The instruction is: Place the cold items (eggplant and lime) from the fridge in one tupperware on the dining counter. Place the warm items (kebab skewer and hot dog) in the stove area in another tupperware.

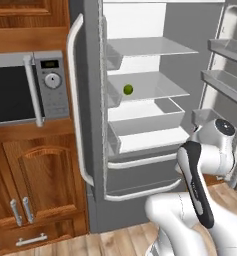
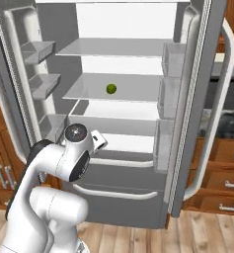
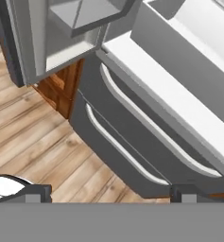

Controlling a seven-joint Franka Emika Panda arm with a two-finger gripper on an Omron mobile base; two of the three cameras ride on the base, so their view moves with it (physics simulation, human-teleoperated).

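On the middle glass shelf of the tall grey steel fridge [image 1: 90, 125], left base view: you've got the small yellow-green lime [image 1: 128, 89] sitting alone, both doors swung wide. A steel microwave [image 1: 27, 87] sits in the wood cabinets to the left. The arm is folded low in front of the drawers, well apart from the lime.

Right base view: same lime [image 2: 111, 88], mid-shelf, nothing around it. I can't spot the eggplant on any shelf.

Hand view: the two-finger gripper [image 3: 111, 193] has its dark tips spread wide with nothing between them, pointed down at the fridge's lower drawer handles and wood floor.

My read: the lime is light, firm, smooth and will roll. Pinch it across the widest part, centred.
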